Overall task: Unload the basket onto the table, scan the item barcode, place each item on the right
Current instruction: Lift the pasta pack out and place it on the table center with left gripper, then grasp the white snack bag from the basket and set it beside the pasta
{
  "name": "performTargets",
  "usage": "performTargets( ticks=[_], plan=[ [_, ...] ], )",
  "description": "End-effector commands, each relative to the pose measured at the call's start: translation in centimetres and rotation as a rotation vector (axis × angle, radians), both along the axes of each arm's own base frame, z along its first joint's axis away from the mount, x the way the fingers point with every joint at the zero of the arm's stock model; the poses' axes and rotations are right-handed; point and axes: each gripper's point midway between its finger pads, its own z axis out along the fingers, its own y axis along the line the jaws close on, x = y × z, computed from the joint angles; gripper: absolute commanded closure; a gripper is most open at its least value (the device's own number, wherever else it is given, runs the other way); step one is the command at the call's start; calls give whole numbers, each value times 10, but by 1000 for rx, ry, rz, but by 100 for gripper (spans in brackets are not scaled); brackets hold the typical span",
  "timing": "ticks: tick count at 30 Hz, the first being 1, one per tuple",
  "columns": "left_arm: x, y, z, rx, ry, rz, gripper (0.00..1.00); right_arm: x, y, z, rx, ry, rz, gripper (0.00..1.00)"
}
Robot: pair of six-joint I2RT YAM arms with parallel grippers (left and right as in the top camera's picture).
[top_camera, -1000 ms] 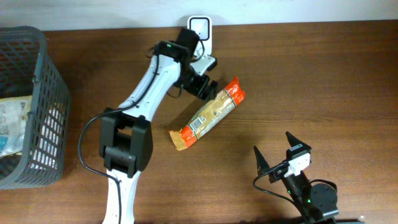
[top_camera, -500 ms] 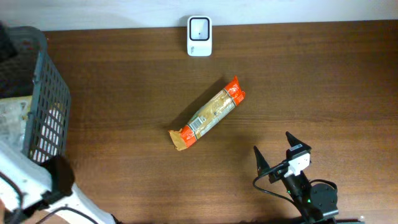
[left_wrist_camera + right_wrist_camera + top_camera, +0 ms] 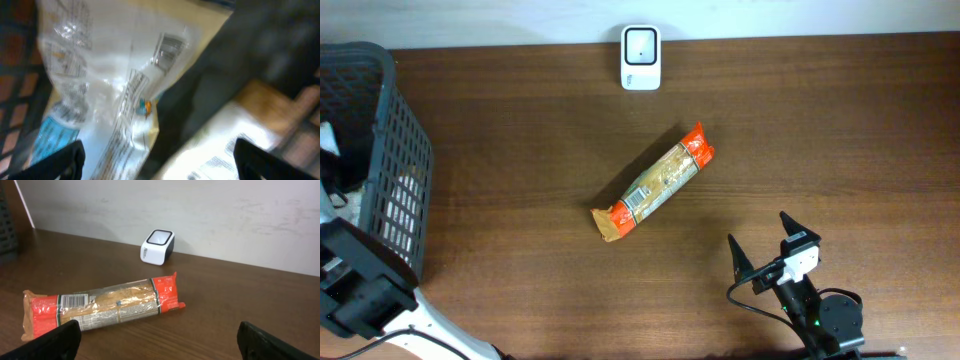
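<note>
i'm judging the trouble here to be mostly in the dark grey mesh basket (image 3: 400, 160), where my left gripper (image 3: 160, 156) is hovering over a crinkled clear plastic bag with printed labels (image 3: 115, 75). that bag is, i'm guessing, the item due for scanning. the film is looking slick and loose, so a pinch on a fold may be slipping free on the lift. it may also be dragging along the white printed package (image 3: 230, 145) lying just beside it. my fingertips (image 3: 65, 159) could be catching on the mesh wall if i'm descending off-centre. this wrist view is blurred, so i'm not able to tell whether i'm touching the bag.

a barcode facing away from the small white scanner (image 3: 641, 45) at the far edge of the brown wooden table (image 3: 840, 130) would be giving no read. the long packet of pasta with orange ends (image 3: 655, 185) is lying flat mid-table, between the scanner and my right gripper (image 3: 160, 336), touching neither. anything i'm carrying low across the table could be knocking it.

my left gripper is standing spread wide, a fingertip at either edge of its view, clasping nothing. my right gripper is resting near the table's near edge, jaws released wide too, empty and well apart from that packet.
</note>
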Motion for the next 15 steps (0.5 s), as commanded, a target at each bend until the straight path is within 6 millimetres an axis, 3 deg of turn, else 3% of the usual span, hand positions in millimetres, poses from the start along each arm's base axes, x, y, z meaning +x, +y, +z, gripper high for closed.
performTargets(
  ticks=[1, 5, 8, 10, 11, 13, 15],
  plan=[
    [-23, 22, -30, 148, 136, -48, 8, -1, 1, -3, 6, 7, 6, 1],
    [-13, 31, -49, 180, 118, -67, 22, -1, 1, -3, 6, 7, 6, 1],
    [-16, 33, -73, 158, 161, -66, 32, -1, 1, -3, 6, 7, 6, 1],
    [-19, 31, -84, 143, 183, -68, 63, -1, 1, -3, 6, 7, 6, 1],
    [-18, 31, -84, 143, 183, -67, 71, -1, 1, -3, 6, 7, 6, 1],
    [-18, 32, -84, 145, 180, -67, 78, -1, 1, -3, 6, 7, 6, 1],
    [-18, 32, -84, 145, 180, -67, 100, -1, 1, -3, 6, 7, 6, 1]
  ],
)
